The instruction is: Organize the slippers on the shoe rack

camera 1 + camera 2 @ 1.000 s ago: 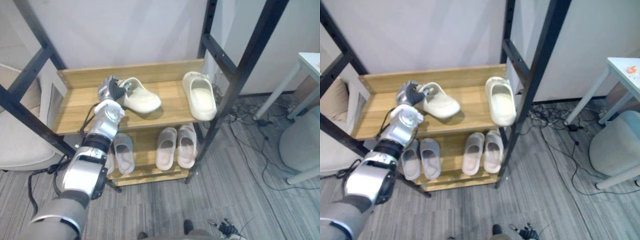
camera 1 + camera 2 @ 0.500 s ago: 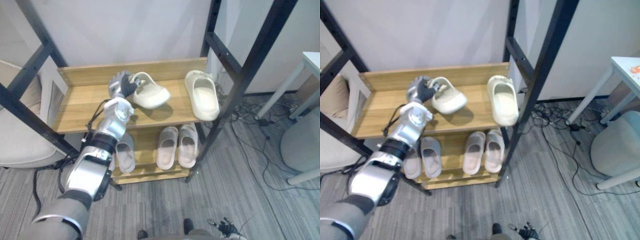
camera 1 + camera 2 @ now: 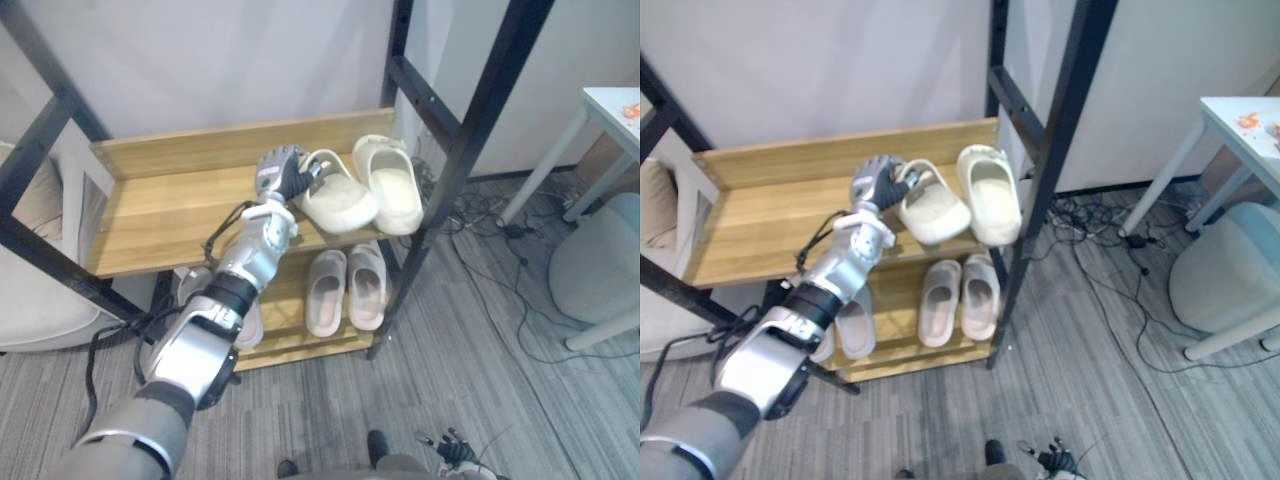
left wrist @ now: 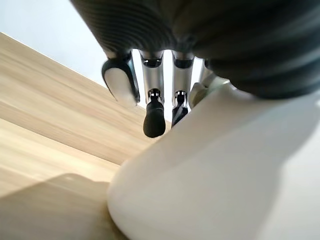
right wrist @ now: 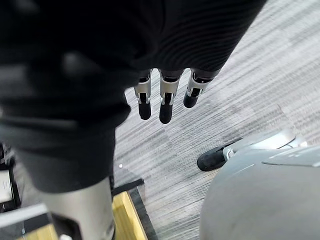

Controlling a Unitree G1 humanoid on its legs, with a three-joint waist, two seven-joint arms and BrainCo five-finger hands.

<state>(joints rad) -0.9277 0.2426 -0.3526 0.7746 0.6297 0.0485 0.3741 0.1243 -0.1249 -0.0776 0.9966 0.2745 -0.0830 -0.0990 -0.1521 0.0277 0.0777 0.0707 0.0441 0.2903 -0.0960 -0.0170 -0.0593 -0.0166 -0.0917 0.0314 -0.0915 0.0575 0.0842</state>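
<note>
My left hand (image 3: 283,175) is shut on the toe end of a cream slipper (image 3: 340,200) over the right part of the wooden top shelf (image 3: 160,215). That slipper lies close beside a second cream slipper (image 3: 392,190) at the shelf's right end, both toes pointing away from me. In the left wrist view the fingers (image 4: 154,115) curl over the slipper's (image 4: 225,165) rim. On the lower shelf sit a pale pair (image 3: 345,290) and a grey slipper (image 3: 245,320) partly behind my arm. My right hand (image 5: 162,100) hangs over the floor with its fingers relaxed.
The rack's black posts (image 3: 470,150) rise at the right of the shelves. A white table (image 3: 612,105) and a grey round stool (image 3: 600,270) stand to the right, with cables (image 3: 480,225) on the floor behind the rack. A pale cushion (image 3: 30,290) lies at the left.
My left hand has carried the cream slipper to the right along the top shelf, ending close beside the other cream slipper. The camera has shifted a little as well.
</note>
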